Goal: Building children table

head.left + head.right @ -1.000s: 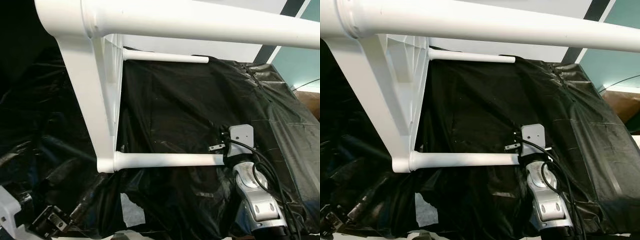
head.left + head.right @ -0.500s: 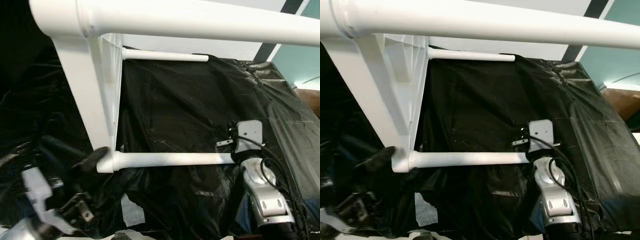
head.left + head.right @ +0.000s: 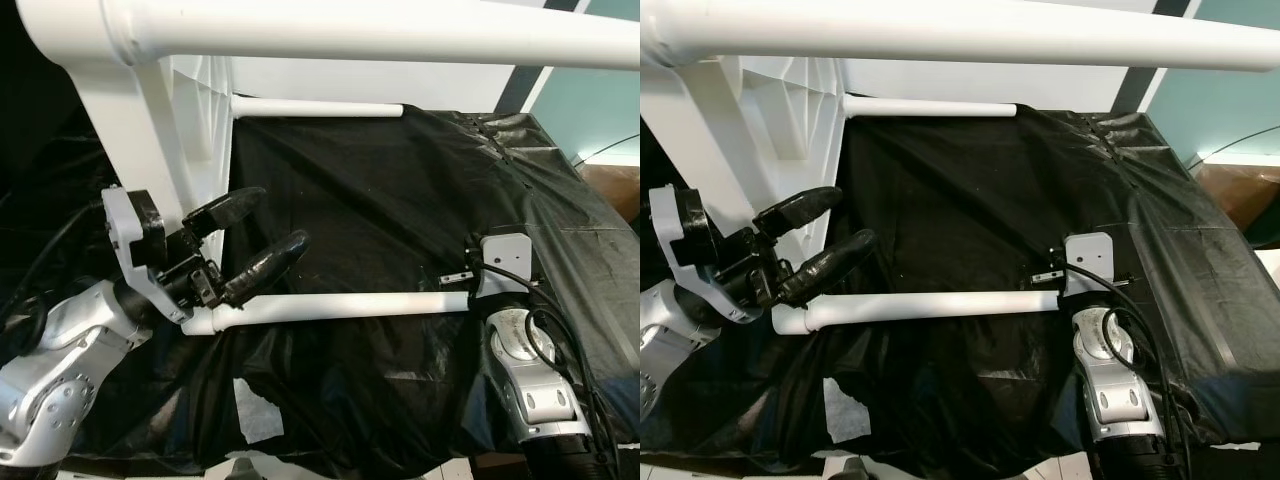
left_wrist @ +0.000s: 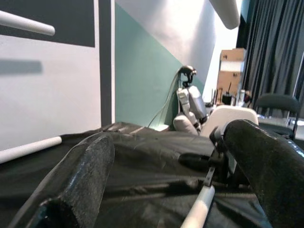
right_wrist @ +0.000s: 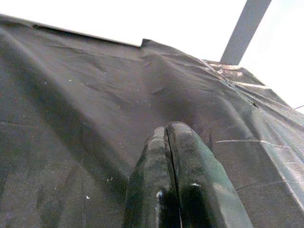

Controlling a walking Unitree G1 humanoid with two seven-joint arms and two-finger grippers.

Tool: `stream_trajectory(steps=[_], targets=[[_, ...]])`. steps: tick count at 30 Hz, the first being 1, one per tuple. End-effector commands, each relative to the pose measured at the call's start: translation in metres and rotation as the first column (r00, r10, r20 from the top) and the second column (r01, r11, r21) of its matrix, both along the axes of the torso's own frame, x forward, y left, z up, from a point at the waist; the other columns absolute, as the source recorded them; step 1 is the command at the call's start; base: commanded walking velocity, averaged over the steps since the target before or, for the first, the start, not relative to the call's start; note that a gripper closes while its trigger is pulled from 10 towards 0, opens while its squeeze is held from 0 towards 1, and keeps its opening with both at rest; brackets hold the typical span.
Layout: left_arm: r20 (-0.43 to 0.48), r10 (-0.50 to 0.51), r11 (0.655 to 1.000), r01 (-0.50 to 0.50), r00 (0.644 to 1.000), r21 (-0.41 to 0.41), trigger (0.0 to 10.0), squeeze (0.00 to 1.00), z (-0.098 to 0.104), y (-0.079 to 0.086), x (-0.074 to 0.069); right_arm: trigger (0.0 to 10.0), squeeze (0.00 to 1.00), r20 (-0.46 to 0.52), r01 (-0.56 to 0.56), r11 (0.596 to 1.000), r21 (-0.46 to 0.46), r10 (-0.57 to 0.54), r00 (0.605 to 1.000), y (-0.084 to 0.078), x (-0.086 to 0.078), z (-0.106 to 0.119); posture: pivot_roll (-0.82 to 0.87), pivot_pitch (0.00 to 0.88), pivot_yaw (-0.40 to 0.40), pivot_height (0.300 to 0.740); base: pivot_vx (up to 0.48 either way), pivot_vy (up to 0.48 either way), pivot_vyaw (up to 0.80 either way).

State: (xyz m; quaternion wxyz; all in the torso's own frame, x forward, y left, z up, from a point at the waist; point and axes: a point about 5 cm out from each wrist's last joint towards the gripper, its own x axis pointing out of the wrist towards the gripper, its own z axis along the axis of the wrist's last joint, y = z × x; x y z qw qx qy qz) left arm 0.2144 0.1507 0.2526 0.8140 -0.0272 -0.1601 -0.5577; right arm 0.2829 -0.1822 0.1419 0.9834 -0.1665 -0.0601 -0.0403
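The white children's table (image 3: 150,110) lies on its side on the black plastic sheet (image 3: 380,200), its lower leg (image 3: 340,305) running level between my two arms. My left gripper (image 3: 262,232), half a second ago low beside the leg's socket end, has risen with fingers (image 3: 225,208) spread apart, released, just above that end. My right gripper (image 5: 178,183), fingers pressed together on nothing, sits at the leg's far end, where its wrist (image 3: 500,262) has shifted slightly.

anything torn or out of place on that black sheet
Yes: the black plastic sheet is torn near its front edge, baring a pale patch below the lower white leg. It is also wrinkled all over.
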Motion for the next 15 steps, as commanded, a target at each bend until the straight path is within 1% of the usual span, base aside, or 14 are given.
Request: stream_trajectory(steps=[1,3,4,5,8,9,11,12,14,15], targets=[[-0.001,-0.022,1.000,0.022,1.000,-0.003,10.0,0.00,0.000,-0.007,-0.008,10.0,0.00,-0.001,0.004,1.000,-0.004,-0.004,1.000,0.000,0.000,-0.002,0.12,0.104,-0.036,0.740,0.000,0.000,0.00],[-0.008,-0.022,1.000,0.022,1.000,-0.009,10.0,0.00,-0.008,-0.006,-0.019,10.0,0.00,0.000,0.011,1.000,0.000,-0.011,1.000,0.000,-0.001,-0.003,0.12,0.106,-0.030,0.740,0.000,0.000,0.00],[-0.008,-0.022,1.000,0.022,1.000,-0.009,10.0,0.00,-0.008,-0.006,-0.019,10.0,0.00,0.000,0.011,1.000,0.000,-0.011,1.000,0.000,-0.001,-0.003,0.12,0.106,-0.030,0.740,0.000,0.000,0.00],[-0.018,-0.020,1.000,0.019,1.000,-0.006,10.0,0.00,-0.014,-0.003,-0.024,10.0,0.00,-0.001,0.014,1.000,0.002,-0.014,1.000,0.000,-0.002,-0.004,0.12,0.106,-0.025,0.740,0.000,0.000,0.00],[-0.026,-0.023,1.000,0.023,0.999,-0.002,10.0,0.00,-0.018,-0.002,-0.025,10.0,0.00,-0.002,0.016,1.000,0.002,-0.016,1.000,0.000,-0.003,-0.004,0.12,0.106,-0.025,0.740,0.000,0.000,0.00],[-0.052,-0.033,0.999,0.033,0.998,0.008,10.0,0.00,-0.025,-0.006,-0.031,10.0,0.00,-0.005,0.022,1.000,0.004,-0.022,1.000,-0.001,-0.004,-0.006,0.11,0.108,-0.021,0.740,0.000,0.000,0.00],[-0.052,-0.033,0.999,0.033,0.998,0.008,10.0,0.00,-0.025,-0.006,-0.031,10.0,0.00,-0.005,0.022,1.000,0.004,-0.022,1.000,-0.001,-0.004,-0.006,0.11,0.108,-0.021,0.740,0.000,0.000,0.00],[-0.113,-0.051,0.999,0.052,0.992,0.001,10.0,0.00,-0.031,-0.022,-0.040,10.0,0.00,-0.008,0.031,1.000,0.008,-0.031,0.999,-0.001,-0.006,-0.008,0.11,0.110,-0.015,0.740,0.000,0.000,0.00],[-0.113,-0.051,0.999,0.052,0.992,0.001,10.0,0.00,-0.031,-0.022,-0.040,10.0,0.00,-0.008,0.031,1.000,0.008,-0.031,0.999,-0.001,-0.006,-0.008,0.11,0.110,-0.015,0.740,0.000,0.000,0.00],[-0.128,-0.054,0.999,0.054,0.990,-0.005,10.0,0.00,-0.031,-0.027,-0.043,10.0,0.00,-0.009,0.033,0.999,0.008,-0.033,0.999,-0.002,-0.007,-0.008,0.11,0.110,-0.014,0.740,0.000,0.000,0.00]])
